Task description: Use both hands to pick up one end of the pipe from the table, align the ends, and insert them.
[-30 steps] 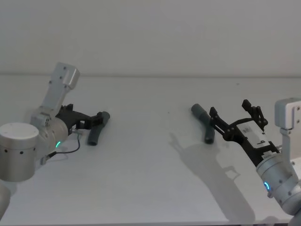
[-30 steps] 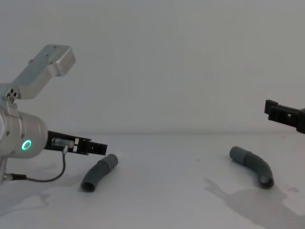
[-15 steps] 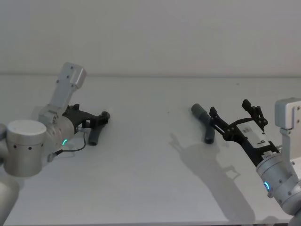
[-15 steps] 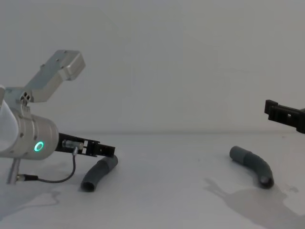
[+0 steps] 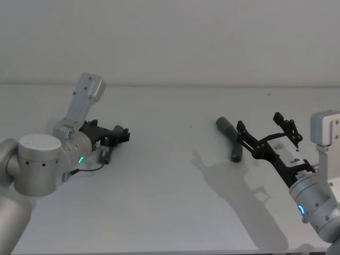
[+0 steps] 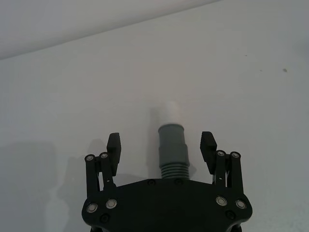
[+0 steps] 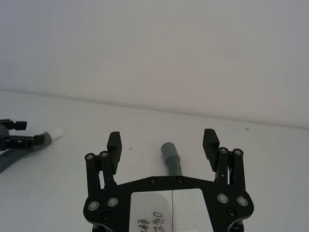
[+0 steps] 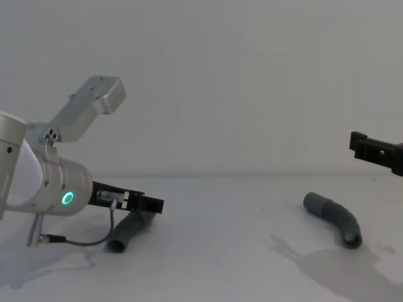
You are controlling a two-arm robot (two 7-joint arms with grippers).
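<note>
The tabletop [image 5: 170,180] is carrying both pipe pieces, well apart. Over the last second the left gripper [image 5: 122,134] has been advancing toward 3 o'clock. It is now straddling the left pipe piece [image 8: 129,229], which is lying at 9 o'clock, with its fingers released and not yet touching the piece. The right gripper [image 5: 258,122] is remaining in place, also spread wide, above the right pipe piece [image 5: 229,135] at 3 o'clock.

Judgement: the left grasp is becoming ready to close, and the right descent is still pending.

The left wrist view is showing the collar [image 6: 172,142] centred between the fingers and the whitish tip [image 6: 173,110] pointing away. The head view is hiding both behind the gripper.
</note>
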